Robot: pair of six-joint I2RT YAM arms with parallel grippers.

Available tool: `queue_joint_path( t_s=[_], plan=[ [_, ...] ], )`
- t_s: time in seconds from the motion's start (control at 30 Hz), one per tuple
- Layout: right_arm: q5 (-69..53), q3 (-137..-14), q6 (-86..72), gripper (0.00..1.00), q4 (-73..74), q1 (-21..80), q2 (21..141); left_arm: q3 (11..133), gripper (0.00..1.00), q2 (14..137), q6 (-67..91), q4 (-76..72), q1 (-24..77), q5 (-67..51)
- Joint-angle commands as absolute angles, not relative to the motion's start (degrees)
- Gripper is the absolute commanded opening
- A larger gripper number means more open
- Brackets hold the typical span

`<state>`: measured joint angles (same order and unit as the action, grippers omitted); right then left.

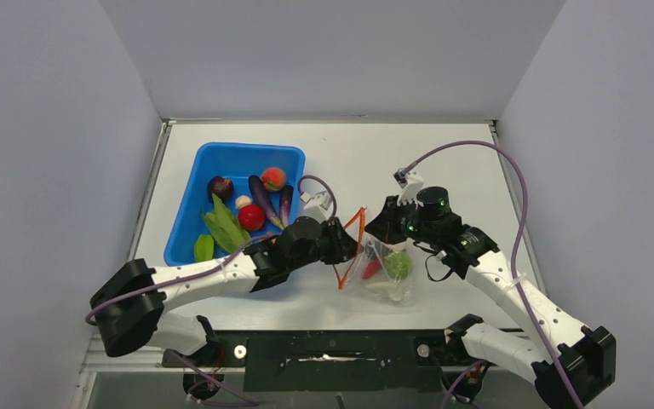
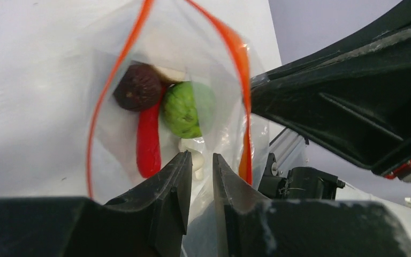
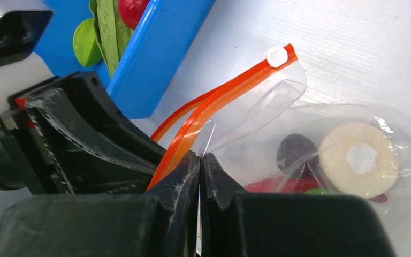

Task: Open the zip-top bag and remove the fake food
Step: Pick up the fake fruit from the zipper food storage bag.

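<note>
Left gripper (image 2: pixel 200 160) first: its black fingers are almost together at the open mouth of the crinkly clear plastic zip-top bag (image 2: pixel 112 144), with nothing caught between them. The right gripper (image 3: pixel 199 160) is clamped tight, biting one lip right where the orange-red zipper strip (image 3: pixel 214 104) meets its tips. A small white slider tab (image 3: pixel 276 55) sits at the far end of that strip.

The two sides of the strip are spread apart, so the mouth is gaping open. Some of the fake food is inside the bag:
- a dark brown round piece (image 2: pixel 137 88)
- a long red plastic piece (image 2: pixel 149 139)
- a green bumpy ball (image 2: pixel 184 110)
- a white mushroom (image 2: pixel 192 158)

From the top camera, the bag hangs between the two grippers over the front middle of the white table (image 1: pixel 443 170). It's just right of the blue plastic bin (image 1: pixel 247 147) and not touching it.

The bin has its own stuff:
- a red round fruit (image 1: pixel 251 217)
- long green pods (image 1: pixel 226 228)
- purple eggplants (image 1: pixel 264 198)
- an orange-pink peach (image 1: pixel 273 178)
</note>
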<state>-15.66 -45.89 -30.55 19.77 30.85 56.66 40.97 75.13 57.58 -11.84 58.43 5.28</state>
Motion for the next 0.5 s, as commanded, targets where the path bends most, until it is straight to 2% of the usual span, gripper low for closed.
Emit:
queue_joint_path(
  t_s=[0.0,0.23,0.33,0.47],
  plan=[
    [-17.09,-46.83,-31.18,0.02,16.07,31.31,54.73,48.41,0.2,80.55,54.19,-11.59,59.64,0.73],
    [-14.96,-46.79,-31.0,0.03,16.6,31.38,52.17,47.74,0.22,83.27,57.27,-12.63,59.5,2.5],
    [-14.66,-46.03,-31.04,0.03,15.22,31.32,50.49,47.57,0.28,85.37,59.98,-11.86,59.61,6.76],
    [-15.63,-44.33,-31.66,0.03,12.57,31.37,49.34,41.91,0.3,88.8,67.38,-24.98,60.23,10.57]
  ],
)
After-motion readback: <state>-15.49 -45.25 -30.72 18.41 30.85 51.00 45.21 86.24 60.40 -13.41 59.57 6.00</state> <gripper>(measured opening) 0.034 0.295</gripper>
